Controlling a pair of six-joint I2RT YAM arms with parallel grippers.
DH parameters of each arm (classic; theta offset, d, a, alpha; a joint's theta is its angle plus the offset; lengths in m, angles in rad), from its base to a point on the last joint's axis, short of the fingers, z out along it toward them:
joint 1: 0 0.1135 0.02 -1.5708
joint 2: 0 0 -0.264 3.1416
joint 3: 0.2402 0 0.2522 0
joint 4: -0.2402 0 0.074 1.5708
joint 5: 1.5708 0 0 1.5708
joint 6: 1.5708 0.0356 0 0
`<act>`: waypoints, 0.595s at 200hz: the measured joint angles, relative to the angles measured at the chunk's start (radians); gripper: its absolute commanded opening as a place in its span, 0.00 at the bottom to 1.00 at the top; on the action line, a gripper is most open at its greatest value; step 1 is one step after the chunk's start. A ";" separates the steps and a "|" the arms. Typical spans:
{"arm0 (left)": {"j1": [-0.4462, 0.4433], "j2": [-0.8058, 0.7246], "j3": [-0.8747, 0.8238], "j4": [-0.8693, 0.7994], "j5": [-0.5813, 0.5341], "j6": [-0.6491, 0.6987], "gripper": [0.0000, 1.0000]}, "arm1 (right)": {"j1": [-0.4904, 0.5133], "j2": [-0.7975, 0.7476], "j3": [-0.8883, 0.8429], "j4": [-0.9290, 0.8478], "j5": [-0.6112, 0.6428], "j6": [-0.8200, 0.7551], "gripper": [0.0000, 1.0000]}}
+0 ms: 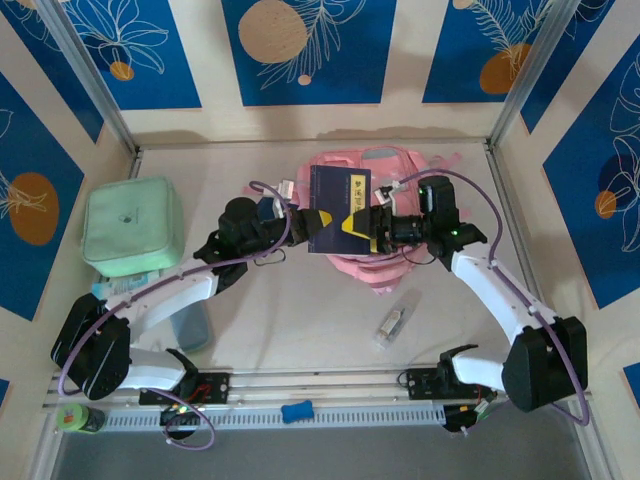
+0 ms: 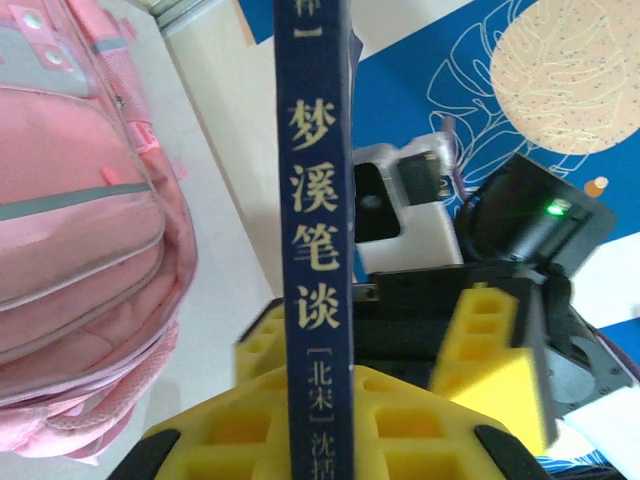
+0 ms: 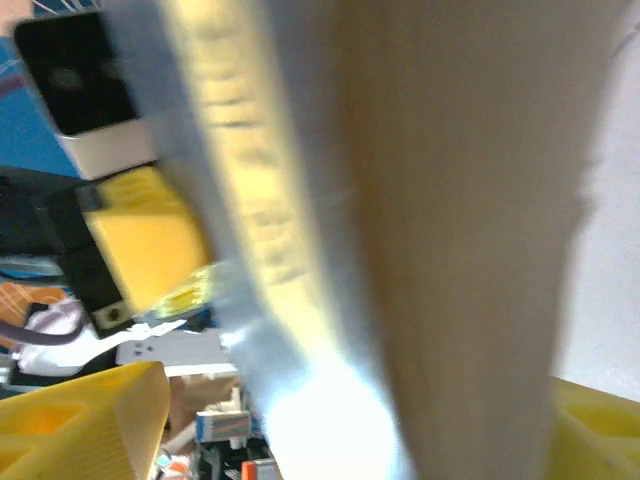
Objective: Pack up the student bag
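The blue book (image 2: 318,200) is clamped by your left gripper (image 1: 303,222), with your right gripper (image 1: 362,228) closing around it, above the student bag (image 1: 388,166) at far centre. Packing looks barely begun: the book isn't in yet.

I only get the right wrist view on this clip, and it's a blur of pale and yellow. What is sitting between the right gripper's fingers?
Observer: The right gripper is closing on a dark blue book. The left wrist view shows gold Chinese lettering down its spine.
Reviewer: Is the left arm involved at all?
Observer: Yes. The left gripper has its yellow fingers on either side of the same book, gripping it from the opposite end.
Reviewer: And where is the bag?
Observer: In the top view the pink student bag lies directly beneath the book. I cannot tell from here whether its zip is open.
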 measured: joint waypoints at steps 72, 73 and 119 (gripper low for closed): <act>-0.002 -0.003 0.018 -0.113 -0.043 0.079 0.00 | -0.009 -0.042 0.004 -0.070 0.030 -0.042 0.09; -0.002 -0.003 0.019 -0.114 -0.043 0.079 0.00 | -0.009 -0.042 0.004 -0.074 0.032 -0.037 0.08; -0.009 -0.003 0.051 -0.161 -0.050 0.120 0.23 | -0.020 -0.042 0.035 -0.142 0.058 -0.072 0.00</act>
